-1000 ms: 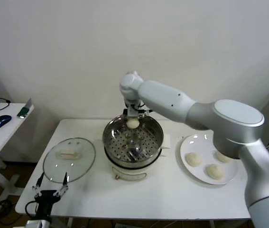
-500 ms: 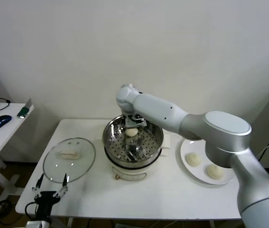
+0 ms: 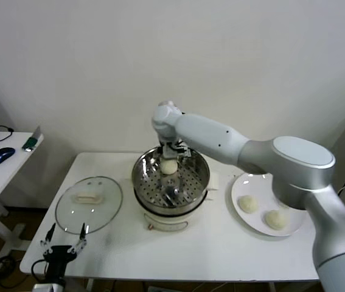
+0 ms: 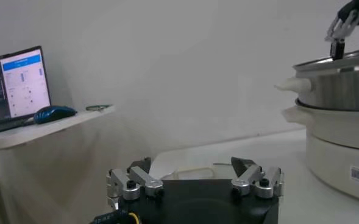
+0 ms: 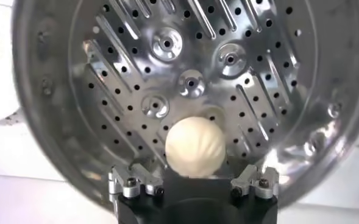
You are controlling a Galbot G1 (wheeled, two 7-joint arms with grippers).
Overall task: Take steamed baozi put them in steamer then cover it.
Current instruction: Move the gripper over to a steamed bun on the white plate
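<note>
My right gripper [image 3: 171,151] hangs open just above the back of the steamer [image 3: 204,182]. One baozi [image 3: 169,166] lies free on the perforated tray below it. In the right wrist view that baozi [image 5: 195,146] rests on the tray [image 5: 130,67] between the spread fingers of the right gripper [image 5: 193,180]. Two more baozi [image 3: 248,204] [image 3: 274,219] show on the white plate [image 3: 252,224]; my arm hides part of the plate. The glass cover [image 3: 69,213] lies flat on the table left of the steamer. My left gripper [image 3: 66,239] is parked open at the table's front left edge.
A white side table [image 3: 2,173] with a blue mouse [image 3: 1,155] stands at the far left. The wall runs close behind the steamer. In the left wrist view the steamer [image 4: 344,122] is at the right edge, with the right gripper [image 4: 342,27] above its rim.
My right gripper came down into the steamer with the baozi, let it go on the tray and has risen a little. The left arm has not moved.
</note>
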